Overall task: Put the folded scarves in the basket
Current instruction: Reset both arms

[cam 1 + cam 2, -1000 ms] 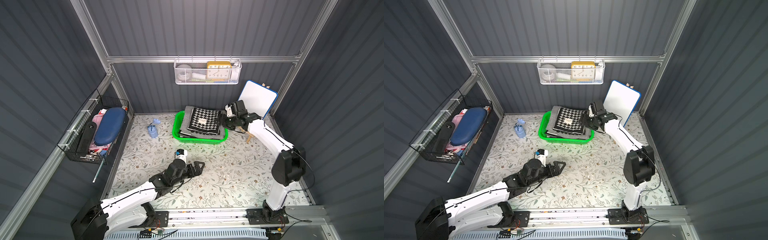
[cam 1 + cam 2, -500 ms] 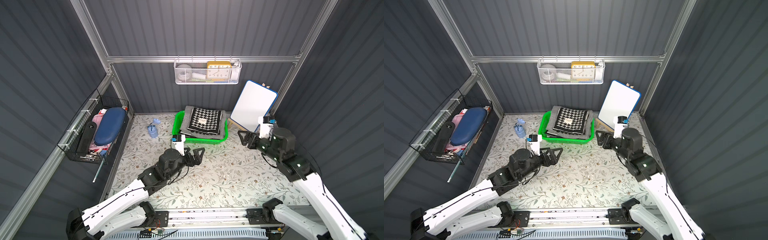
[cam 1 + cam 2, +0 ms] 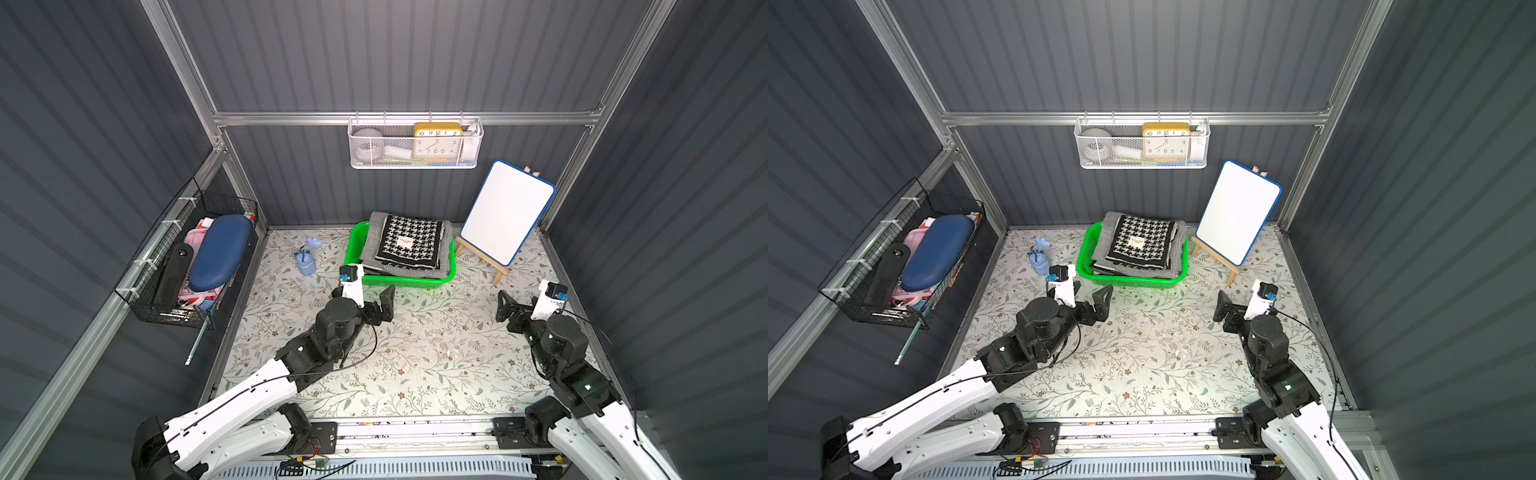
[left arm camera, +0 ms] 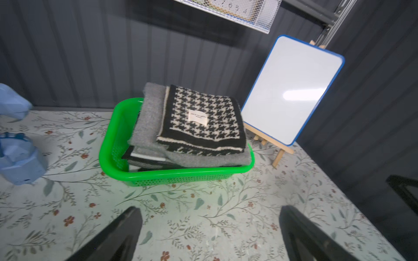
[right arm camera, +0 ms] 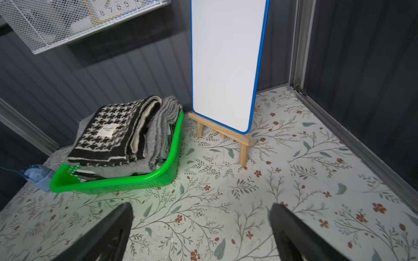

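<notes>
Left arm first: it is raised high from the near rail, elbow folded back, slanting over the floral tabletop (image 3: 415,353) toward the basket (image 3: 403,283). The left gripper (image 3: 372,296) points at the basket's near wall and stops short of it, touching nothing. In the left wrist view its two dark fingers (image 4: 126,226) are spread wide with only bare tabletop between them, so that hand is released and empty.

Over to the right arm: it comes up from its base at the near right corner, elbow folded, forearm angled in toward the far wall. The right gripper (image 3: 523,307) hangs above the tabletop near the foot of the whiteboard easel (image 3: 507,212), well apart from the basket. In its own wrist view the fingers (image 5: 113,226) stand splayed, nothing caught between them, so it too is let go.

And the folded scarf (image 3: 409,245), the black-and-white houndstooth one, lies label up at the top of the pile in the green basket, resting on a folded grey cloth (image 3: 442,266). The pile rises above the rim. Both top views show it there, clear of both grippers.
</notes>
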Robot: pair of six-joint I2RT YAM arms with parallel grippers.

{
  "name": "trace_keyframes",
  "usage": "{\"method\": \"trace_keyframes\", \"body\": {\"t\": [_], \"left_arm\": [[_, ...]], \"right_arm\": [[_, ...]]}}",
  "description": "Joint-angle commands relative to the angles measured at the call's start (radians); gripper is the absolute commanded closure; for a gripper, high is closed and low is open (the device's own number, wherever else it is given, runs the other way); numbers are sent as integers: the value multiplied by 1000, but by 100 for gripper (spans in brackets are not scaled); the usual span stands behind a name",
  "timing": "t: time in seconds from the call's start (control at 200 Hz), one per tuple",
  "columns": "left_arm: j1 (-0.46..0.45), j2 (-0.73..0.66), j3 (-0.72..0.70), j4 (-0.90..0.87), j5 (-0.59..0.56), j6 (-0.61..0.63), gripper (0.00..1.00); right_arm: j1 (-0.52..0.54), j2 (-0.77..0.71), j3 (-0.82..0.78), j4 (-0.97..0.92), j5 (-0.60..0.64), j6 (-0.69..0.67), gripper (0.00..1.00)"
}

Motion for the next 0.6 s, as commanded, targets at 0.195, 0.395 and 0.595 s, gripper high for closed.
{"method": "trace_keyframes", "body": {"t": [0.195,0.395,0.595], "left_arm": [[31,-122,-309,377,-209,219,1],[198,-55,-258,235,-106,174,0],[386,43,-268,337,20,173,1]], "right_arm": [[-3,39,-186,326,186,-36,1],[-4,134,-273,506,212,-143,1],[-13,275,-272,601,187,-290,1]]}}
